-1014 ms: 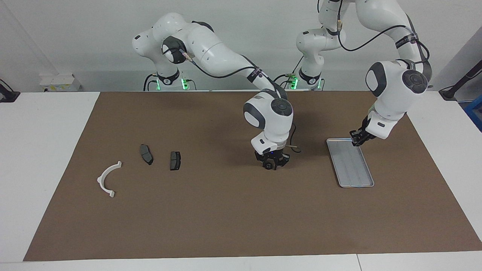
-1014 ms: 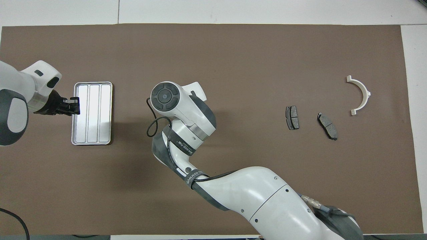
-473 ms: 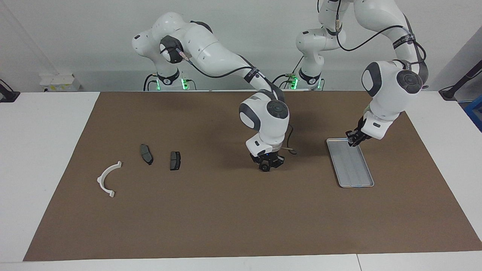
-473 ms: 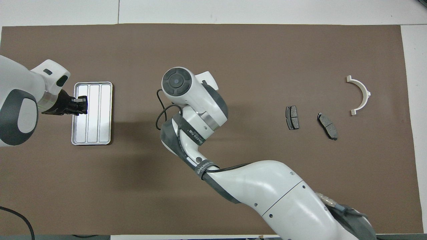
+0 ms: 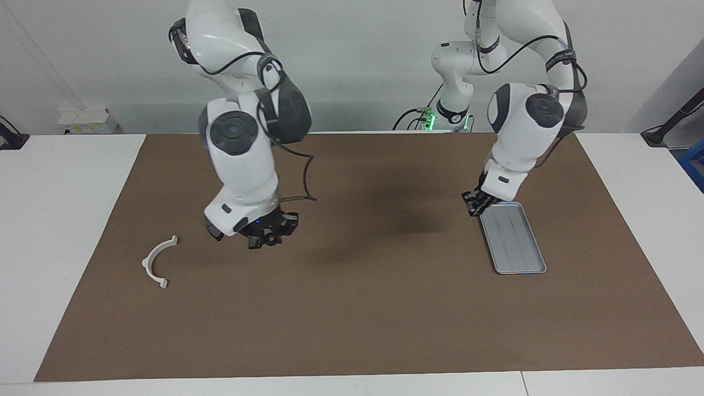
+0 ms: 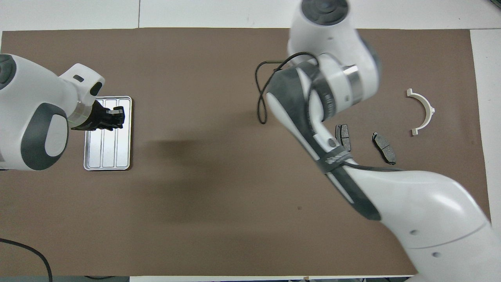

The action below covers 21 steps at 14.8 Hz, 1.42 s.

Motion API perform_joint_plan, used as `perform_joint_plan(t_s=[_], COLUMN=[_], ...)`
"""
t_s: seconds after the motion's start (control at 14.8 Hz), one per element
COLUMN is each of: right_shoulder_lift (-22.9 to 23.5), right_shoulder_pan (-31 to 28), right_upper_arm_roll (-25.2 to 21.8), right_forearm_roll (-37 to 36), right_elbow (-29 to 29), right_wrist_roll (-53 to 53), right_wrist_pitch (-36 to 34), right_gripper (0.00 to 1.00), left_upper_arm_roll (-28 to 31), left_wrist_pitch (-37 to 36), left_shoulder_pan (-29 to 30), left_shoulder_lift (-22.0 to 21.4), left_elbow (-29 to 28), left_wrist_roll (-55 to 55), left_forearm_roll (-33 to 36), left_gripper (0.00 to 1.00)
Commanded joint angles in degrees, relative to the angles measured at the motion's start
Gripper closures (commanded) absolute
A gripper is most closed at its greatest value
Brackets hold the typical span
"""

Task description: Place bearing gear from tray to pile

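Right gripper [image 5: 262, 237] swung from frame centre to above pile [image 6: 383, 147] at mid-height, clamped on small dark gear [image 5: 268, 239]. Gear likely heavy, stiff, slick metal; best held across rim. Left gripper [image 5: 476, 204] moves over tray [image 5: 517, 247], state unclear.

One camera sits high across the worktop [image 5: 49, 220] and faces the robots, whose bases stand at the top edge before a pale wall. It is set well back, taking in the whole brown mat [image 5: 363, 308] and both arms. The other hangs high above the robots' own end and looks steeply down and forward, so the arms enter from below. Both share the mat, the tray [image 5: 514, 242] [image 6: 107, 150] and the white bracket [image 5: 157, 261] [image 6: 422, 111], turned half round between them.
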Motion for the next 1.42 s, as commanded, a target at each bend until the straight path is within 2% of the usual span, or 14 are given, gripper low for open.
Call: perform_joint_plan(t_s=[0.0, 0.14, 0.2, 0.34, 0.54, 0.88, 0.95, 1.01, 1.08, 1.15, 1.22, 1.28, 1.35], right_shoulder_lift=[-0.4, -3.0, -4.2, -4.1, -1.3, 0.2, 0.8, 1.0, 1.0, 1.0, 1.0, 0.9, 0.3], right_shoulder_pan=[-5.3, -8.6, -9.2, -11.6, -12.7, -13.5, -14.2, -14.5, -14.5, -14.3, -14.2, -13.9, -13.7], right_upper_arm_roll=[0.8, 0.9, 0.8, 0.8, 0.8, 0.8, 0.8, 0.8, 0.8, 0.8, 0.8, 0.8, 0.8], right_forearm_roll=[0.4, 0.3, 0.1, 0.0, -0.3, -0.5, -0.4, -0.4, -0.4, -0.4, -0.4, -0.3, -0.3], right_elbow=[-6.5, -15.3, -20.1, -26.0, -27.7, -30.9, -31.6, -32.3, -32.8, -32.8, -32.7, -32.5, -32.3], right_wrist_roll=[-11.5, -13.5, -14.9, -16.8, -17.2, -18.5, -19.4, -19.5, -19.3, -19.1, -19.0, -18.6, -17.8], right_wrist_pitch=[6.5, 14.2, 19.0, 26.8, 31.6, 38.6, 40.9, 42.3, 42.9, 42.6, 42.3, 41.6, 40.8], right_gripper=[1.0, 1.0, 1.0, 1.0, 1.0, 1.0, 1.0, 1.0, 1.0, 1.0, 1.0, 0.7, 0.01], left_upper_arm_roll=[1.1, 1.4, 1.4, 1.4, 1.4, 1.4, 1.4, 1.4, 1.5, 1.5, 1.7, 2.0, 2.1], left_wrist_pitch=[2.3, 4.8, 6.0, 9.5, 14.6, 17.1, 17.5, 17.5, 17.3, 16.9, 16.3, 15.2, 13.1], left_shoulder_pan=[-8.1, -11.2, -11.5, -11.4, -11.4, -11.6, -11.6, -11.6, -11.6, -11.6, -11.6, -11.5, -10.9], left_shoulder_lift=[12.2, 18.2, 18.5, 18.4, 18.2, 17.5, 17.4, 17.4, 17.4, 17.4, 17.4, 17.3, 16.2], left_elbow=[10.7, 15.3, 14.8, 12.3, 8.3, 4.2, 4.1, 4.1, 4.1, 4.4, 4.8, 5.3, 5.5], left_wrist_roll=[-10.2, -13.1, -13.2, -13.3, -13.5, -14.9, -14.9, -15.0, -15.0, -15.1, -15.2, -15.2, -15.2], left_forearm_roll=[-0.4, -0.1, 0.1, 0.8, 0.9, 0.9, 0.9, 0.9, 0.9, 0.9, 0.9, 0.9, 0.9], left_gripper=[1.0, 1.0, 1.0, 1.0, 0.97, 0.91, 0.84, 0.69, 0.31, 0.0, 0.0, 0.0, 0.0])
